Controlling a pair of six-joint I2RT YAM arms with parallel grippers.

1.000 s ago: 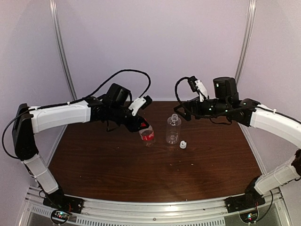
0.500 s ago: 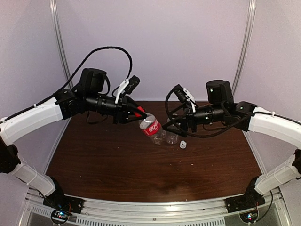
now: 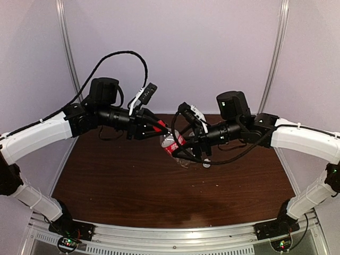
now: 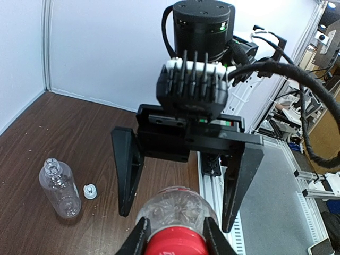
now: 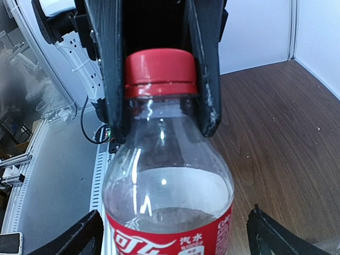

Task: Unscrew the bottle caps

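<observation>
A: Where's the red cap (image 5: 158, 66) vs the left pincer (image 5: 164, 127)?

B: Right between its fingers (image 5: 111, 69). The left pincer is nearly closed, clamped on the cap from both sides. The labelled bottle (image 3: 172, 143) hangs from it, tilted, off the table (image 3: 117, 180), approx. mid-table toward the far side.

A: And the right pincer (image 4: 177, 212)?

B: Spread wide, one finger each side of the bottle's lower body. Narrow gaps show in the left wrist view, so no clamp on it. It has hold of nothing.

A: Other bottle?

B: The unlabelled bottle (image 4: 58, 188) stands upright on the table, neck open. The white cap (image 4: 90, 191) lies just beside it, apart from the neck. From the top cam the white cap sits just right of the held bottle, under the right arm; that bottle is mostly hidden there.

A: Room to move?

B: Walls close the table on the left, right and far sides. The near half of the table is bare wood up to the rail w/ the arm bases. Both arms meet at the middle, wrists close together.
</observation>
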